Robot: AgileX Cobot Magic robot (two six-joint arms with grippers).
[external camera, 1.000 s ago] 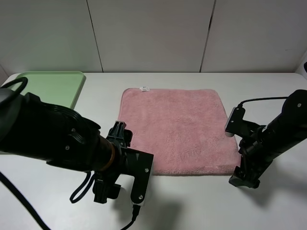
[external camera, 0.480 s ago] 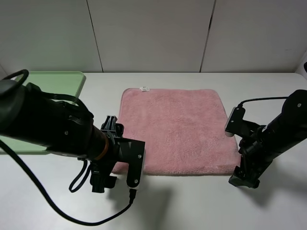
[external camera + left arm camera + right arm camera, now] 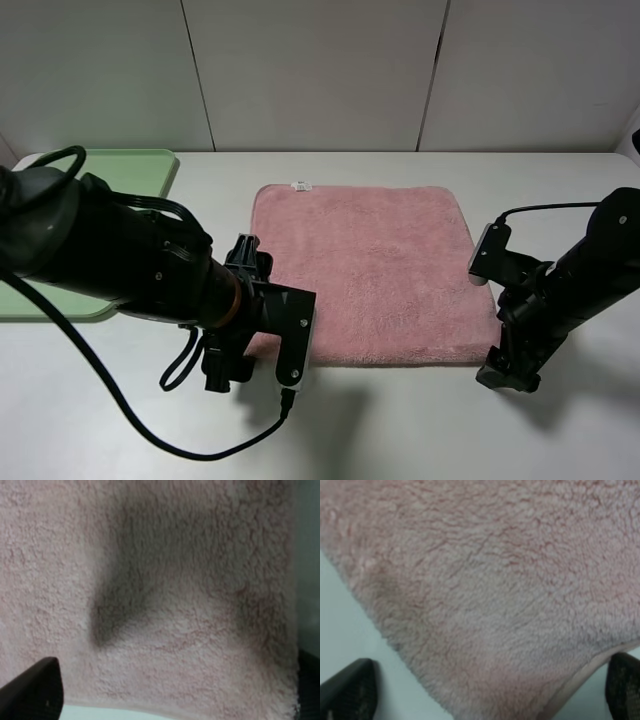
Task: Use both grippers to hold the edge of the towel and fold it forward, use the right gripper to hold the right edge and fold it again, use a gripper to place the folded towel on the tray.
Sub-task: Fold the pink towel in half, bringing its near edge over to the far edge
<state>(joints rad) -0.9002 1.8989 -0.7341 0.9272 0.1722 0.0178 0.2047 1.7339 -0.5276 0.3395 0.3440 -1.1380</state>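
Note:
A pink towel (image 3: 370, 270) lies flat on the white table (image 3: 400, 430). My left gripper (image 3: 222, 372) is low at the towel's near left corner. In the left wrist view the towel (image 3: 165, 580) fills the picture, and the gripper (image 3: 170, 695) is open with dark fingertips (image 3: 30, 690) far apart over the towel's edge. My right gripper (image 3: 506, 372) is low at the near right corner. In the right wrist view it (image 3: 485, 690) is open over the towel's corner (image 3: 480, 580), with fingertips (image 3: 347, 687) wide apart. The green tray (image 3: 110, 180) is at the far left.
A small white label (image 3: 299, 185) sits on the towel's far edge. A black cable (image 3: 130, 420) loops from the left arm over the table's front. A grey panelled wall (image 3: 320, 70) stands behind the table.
My left arm has moved only slightly, its gripper still at the towel's near left corner. The right arm and the towel have not moved.

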